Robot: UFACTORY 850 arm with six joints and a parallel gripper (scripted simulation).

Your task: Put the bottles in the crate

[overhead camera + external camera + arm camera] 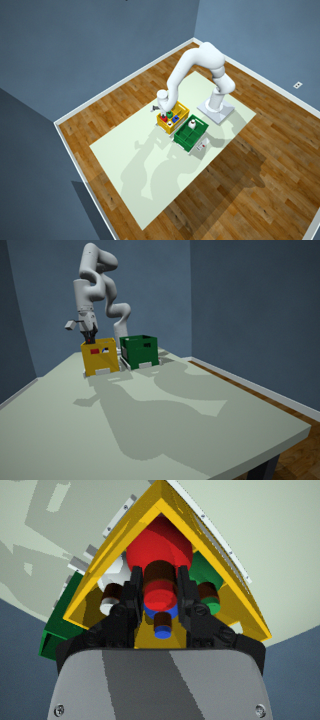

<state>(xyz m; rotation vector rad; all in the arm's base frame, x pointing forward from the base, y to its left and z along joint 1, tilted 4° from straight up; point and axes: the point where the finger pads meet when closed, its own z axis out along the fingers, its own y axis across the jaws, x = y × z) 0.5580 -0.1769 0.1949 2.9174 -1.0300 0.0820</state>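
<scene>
The yellow crate (173, 116) holds a red bottle (163, 118), a green bottle (169, 114), a blue bottle (175, 118) and a white bottle (169, 123). My gripper (160, 578) is shut on the neck of the red bottle (159, 550), which is lifted partway out of its corner cell of the yellow crate. In the exterior view the gripper (89, 339) reaches into the top of the yellow crate (99, 356). The green crate (190, 131) holds one white bottle (191, 124) in a far cell. The pick list (202, 145) lies beside the green crate.
The arm's base (215, 108) stands behind the crates. Both crates sit between white stops on the table. The green crate (139, 351) stands close to the right of the yellow one.
</scene>
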